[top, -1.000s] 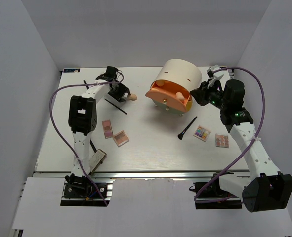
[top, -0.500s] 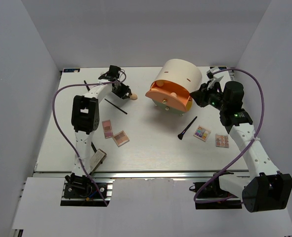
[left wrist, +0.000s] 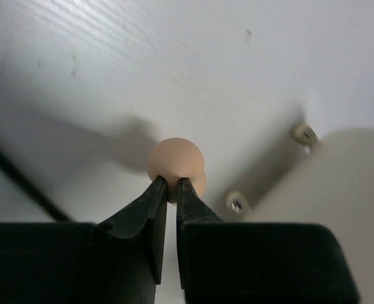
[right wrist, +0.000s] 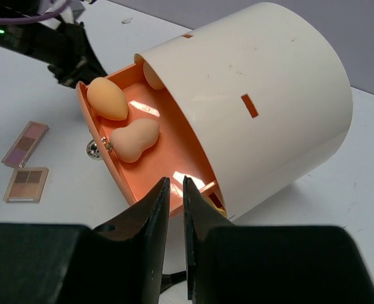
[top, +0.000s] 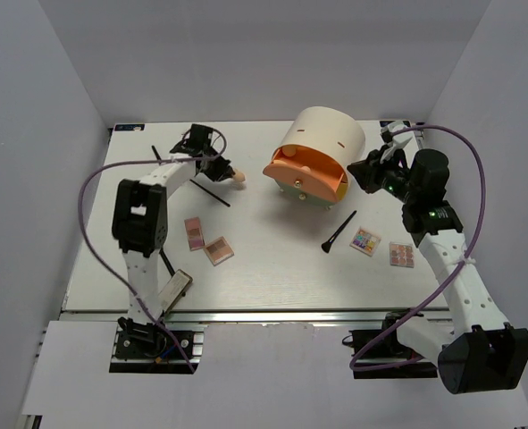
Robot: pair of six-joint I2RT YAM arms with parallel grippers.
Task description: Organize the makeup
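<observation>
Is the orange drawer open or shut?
Open. The orange drawer sticks out of the cream cylinder, and peach sponges show lying inside it.

Bright, even light — soft shadow beside sponge (left wrist: 176,161); foregrnd blurry.

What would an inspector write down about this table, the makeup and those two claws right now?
Surface: white table, a few tiny specks.
Job's things: one peach sponge in the left claw; more sponges inside the open orange drawer; four palettes, black brushes and a compact lie loose on the table.
Clutter: nothing seen.
Grippers: left claw shut on the sponge; right claw nearly closed, empty, facing the drawer.
Cables: a purple cable loops off each arm.
Surroundings: cream drawer unit; plain pale walls.
</observation>
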